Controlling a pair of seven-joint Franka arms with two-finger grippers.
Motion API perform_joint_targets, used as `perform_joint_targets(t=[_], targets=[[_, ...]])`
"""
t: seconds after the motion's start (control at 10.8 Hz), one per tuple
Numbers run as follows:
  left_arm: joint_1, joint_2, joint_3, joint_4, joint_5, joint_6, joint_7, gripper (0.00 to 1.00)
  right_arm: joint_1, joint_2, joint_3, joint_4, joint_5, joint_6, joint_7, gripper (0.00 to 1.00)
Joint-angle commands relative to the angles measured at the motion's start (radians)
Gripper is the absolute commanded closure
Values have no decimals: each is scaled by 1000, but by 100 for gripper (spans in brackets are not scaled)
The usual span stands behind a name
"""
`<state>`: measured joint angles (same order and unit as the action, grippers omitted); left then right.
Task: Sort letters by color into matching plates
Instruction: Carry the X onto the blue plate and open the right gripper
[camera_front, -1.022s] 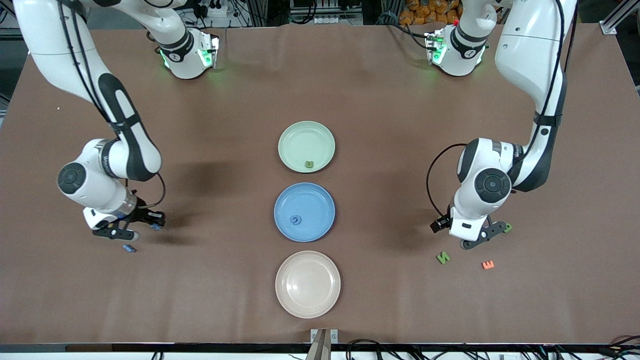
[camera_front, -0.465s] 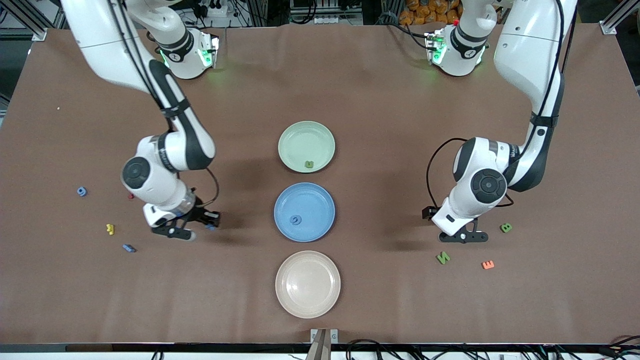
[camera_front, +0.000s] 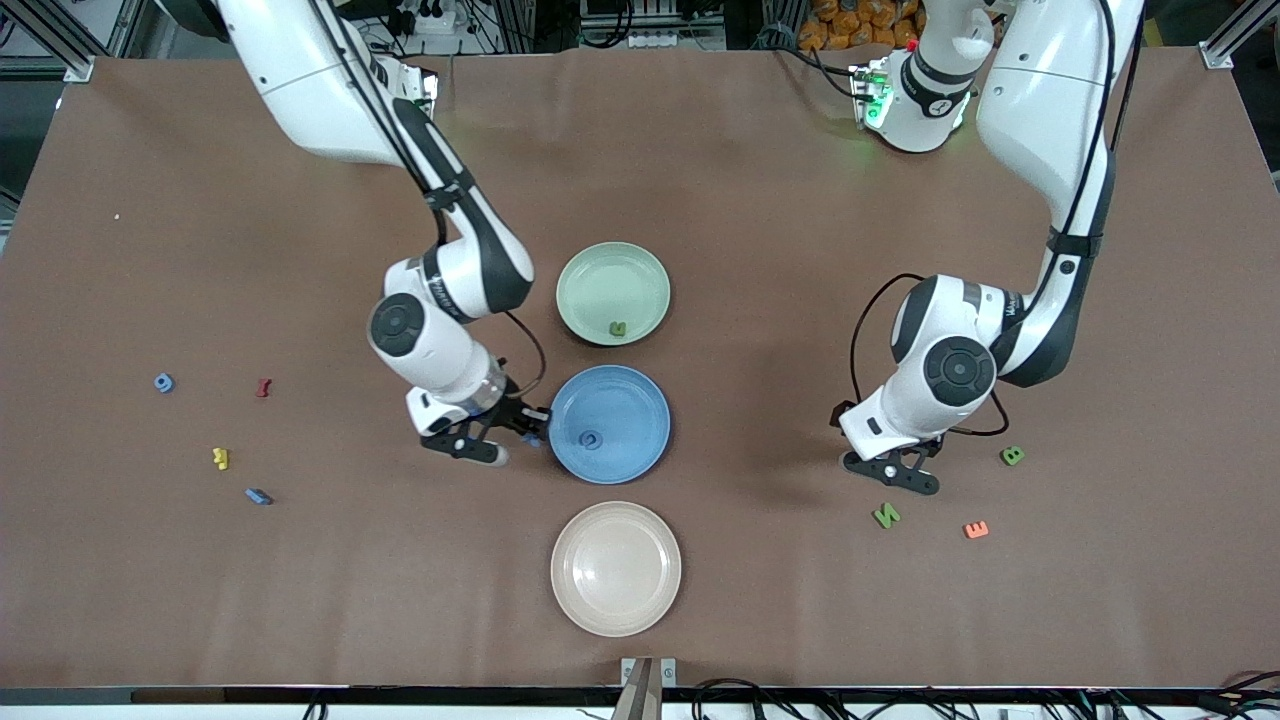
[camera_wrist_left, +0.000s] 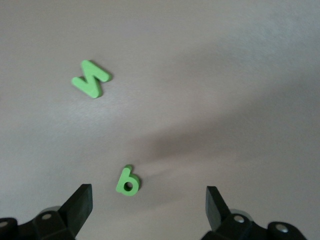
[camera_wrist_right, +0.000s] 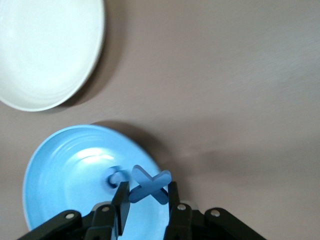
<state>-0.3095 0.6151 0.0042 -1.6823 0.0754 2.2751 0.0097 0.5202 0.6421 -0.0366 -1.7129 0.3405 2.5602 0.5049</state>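
1. Your right gripper (camera_front: 522, 428) pinches a blue X (camera_wrist_right: 150, 186) at the blue plate's (camera_front: 640, 400) rim.
2. Your left gripper (camera_front: 893, 470) hovers spread over the table (camera_front: 760, 180) near the green N (camera_front: 886, 515) and green B (camera_front: 1012, 456).

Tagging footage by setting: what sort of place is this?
Probably a robotics lab bench: a brown-covered table with three plates in a row, scattered foam letters, and cables and aluminium framing along the table's edges.
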Motion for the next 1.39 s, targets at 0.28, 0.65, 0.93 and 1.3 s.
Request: perform_joint_targets(t=[0.28,0.65,0.93,1.3], targets=[[67,40,-9,30,-147,-8,486,0,93,113,30,144,8,24,115,1],[81,26,-7,-43,-180,97,576,0,61,103,30,136,-113,42,155,0],[73,12,-4,-114,-154,205,579,0,-41,77,29,136,-247,-89,48,0],[79,-9,-7,-194,-56,296,588,0,-213,53,26,134,-252,-172,-249,0]])
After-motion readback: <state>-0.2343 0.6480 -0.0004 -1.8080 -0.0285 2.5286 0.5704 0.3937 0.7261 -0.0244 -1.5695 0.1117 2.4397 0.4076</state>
